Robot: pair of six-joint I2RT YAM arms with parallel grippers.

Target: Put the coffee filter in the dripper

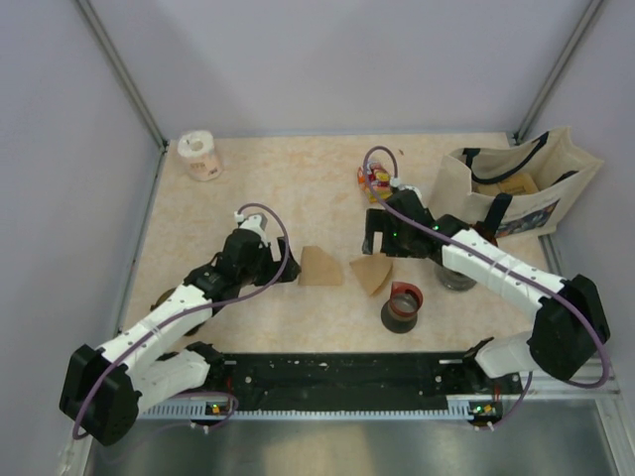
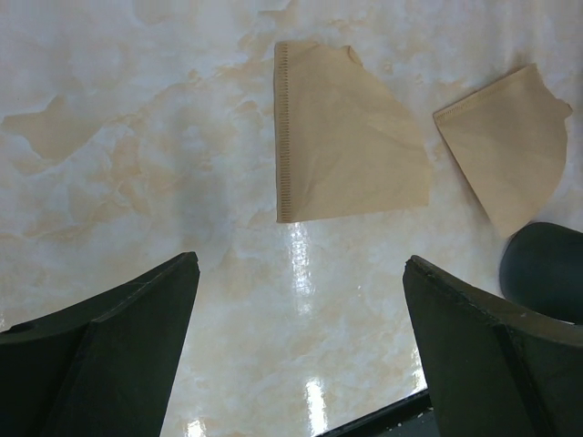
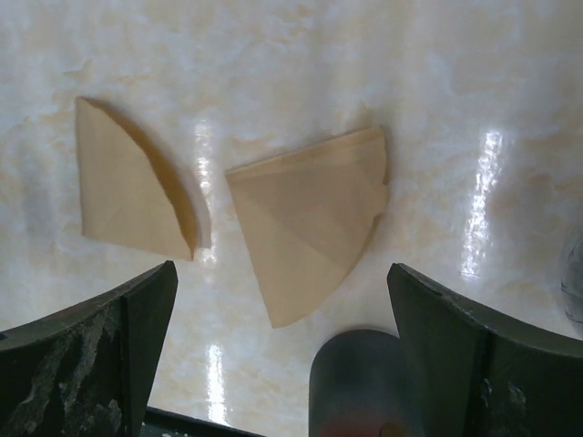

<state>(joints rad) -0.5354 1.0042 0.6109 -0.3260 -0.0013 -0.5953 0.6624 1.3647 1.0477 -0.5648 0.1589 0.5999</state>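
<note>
Marbled table (image 1: 258,178) — right coffee filter (image 1: 372,273) points tip-first at black cup (image 1: 402,309) — left gripper (image 2: 301,262), right gripper (image 3: 281,269) spread.

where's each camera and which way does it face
top external: above and behind the robot, looking down at the table; left arm, right arm show
left wrist: left arm, facing down at the left filter; open left gripper shows
right wrist: right arm, facing down at the right filter; open right gripper shows
shared by the wrists: both filters, the black cup

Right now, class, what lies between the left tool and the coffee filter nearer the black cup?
The other coffee filter, lying flat and untouched; the top view shows it, and the left wrist view too.
</note>
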